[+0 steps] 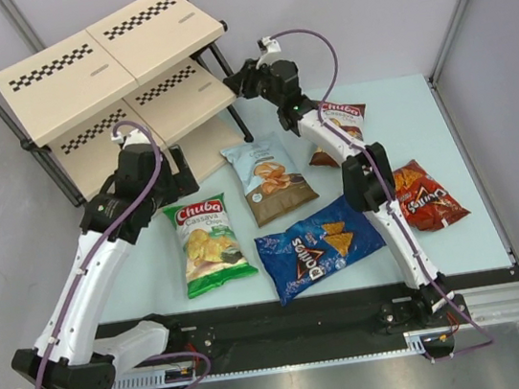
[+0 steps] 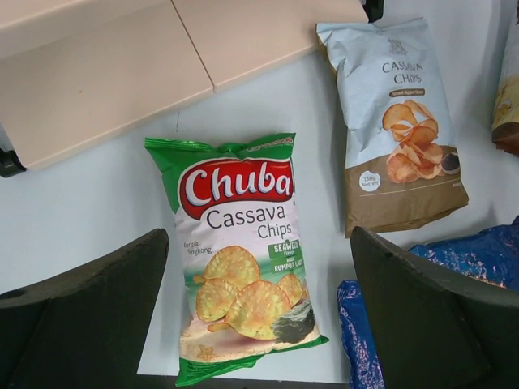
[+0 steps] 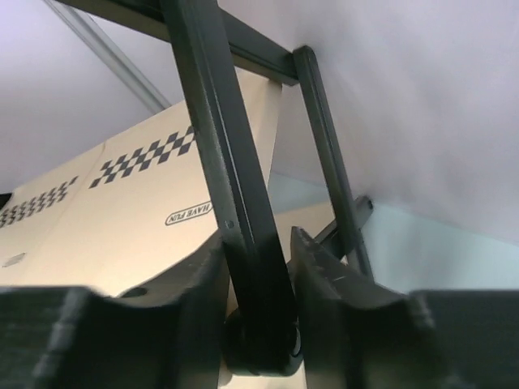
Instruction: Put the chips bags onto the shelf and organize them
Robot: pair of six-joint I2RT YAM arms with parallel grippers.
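The shelf [image 1: 105, 61] stands at the back left. Five chips bags lie flat on the table: green-white Chuba Cassava [image 1: 210, 243], pale blue-and-brown [image 1: 269, 178], blue Doritos [image 1: 317, 245], red Doritos [image 1: 424, 195] and small dark Chuba [image 1: 342, 125]. My left gripper [image 1: 174, 173] hangs open above the green bag [image 2: 239, 251], its fingers high over the bag's top end without touching it. My right gripper [image 1: 236, 84] is at the shelf's right side, shut on a black upright of the frame [image 3: 219, 146], one finger on each side of the bar [image 3: 258, 251].
The lowest shelf board [image 2: 122, 65] lies just beyond the green bag's top. The pale bag [image 2: 397, 121] and blue Doritos [image 2: 470, 259] lie right of the left gripper. Grey walls close in the table on the left, back and right.
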